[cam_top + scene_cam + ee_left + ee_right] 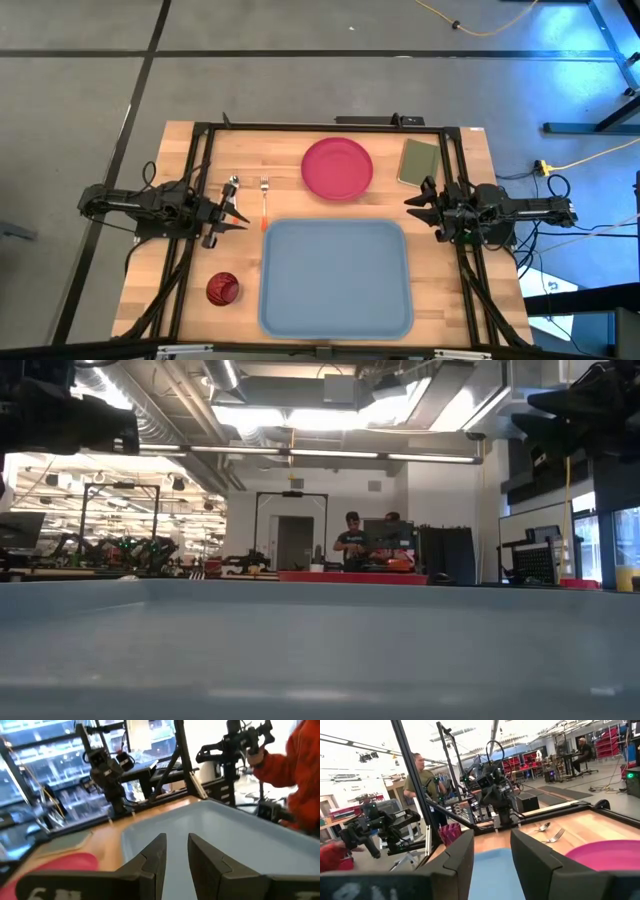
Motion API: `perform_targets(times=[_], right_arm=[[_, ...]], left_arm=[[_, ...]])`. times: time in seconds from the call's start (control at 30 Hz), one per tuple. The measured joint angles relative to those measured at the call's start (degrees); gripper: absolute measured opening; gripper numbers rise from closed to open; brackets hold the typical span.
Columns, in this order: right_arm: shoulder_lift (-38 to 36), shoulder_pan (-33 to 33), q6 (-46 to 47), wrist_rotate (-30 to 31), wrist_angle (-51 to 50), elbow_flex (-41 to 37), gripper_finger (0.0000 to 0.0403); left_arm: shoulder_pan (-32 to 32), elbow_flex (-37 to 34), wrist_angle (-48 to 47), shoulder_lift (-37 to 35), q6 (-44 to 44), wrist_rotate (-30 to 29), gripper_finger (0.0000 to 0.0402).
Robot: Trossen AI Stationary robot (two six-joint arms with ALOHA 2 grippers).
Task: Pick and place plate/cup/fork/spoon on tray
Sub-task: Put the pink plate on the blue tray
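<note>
The blue-grey tray [335,275] lies at the table's near middle. The pink-red plate [337,167] lies flat on the wood beyond it. The spoon [232,185] and the orange-handled fork [264,203] lie side by side left of the plate. The maroon cup [222,289] stands left of the tray. My left gripper [240,213] is open and empty, above the table just left of the fork, pointing right. My right gripper [413,200] is open and empty, over the tray's far right corner, pointing left. Each wrist view shows parted fingers, left [176,857] and right [492,855].
An olive-green pad [418,162] lies right of the plate. Black frame rails [190,190] run along the table's left, right and far sides. People stand in the room beyond, one in a red sleeve [300,765]. The tray's wall [320,650] fills the lower part of the low view.
</note>
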Motion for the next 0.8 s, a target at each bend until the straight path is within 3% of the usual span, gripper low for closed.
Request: perform_targets(times=[0.33, 0.5, 0.63, 0.8], right_arm=[[0.0, 0.0, -2.6, 0.0, -0.6, 0.0, 0.0134], [0.0, 0.0, -3.2, 0.0, -0.6, 0.0, 0.0134], [0.0, 0.0, -4.0, 0.0, -0.8, 0.0, 0.0134], [0.1, 0.0, -1.9, 2.6, 5.2, 0.0, 0.0134]], left_arm=[[0.0, 0.0, 2.8, 0.0, -0.7, -2.7, 0.0073], [0.0, 0.0, 14.5, 0.0, -11.2, -4.3, 0.0073], [0.0, 0.0, 24.2, 0.0, -11.5, -4.9, 0.0073], [0.0, 0.0, 31.5, 0.1, -14.5, -15.1, 0.0073]])
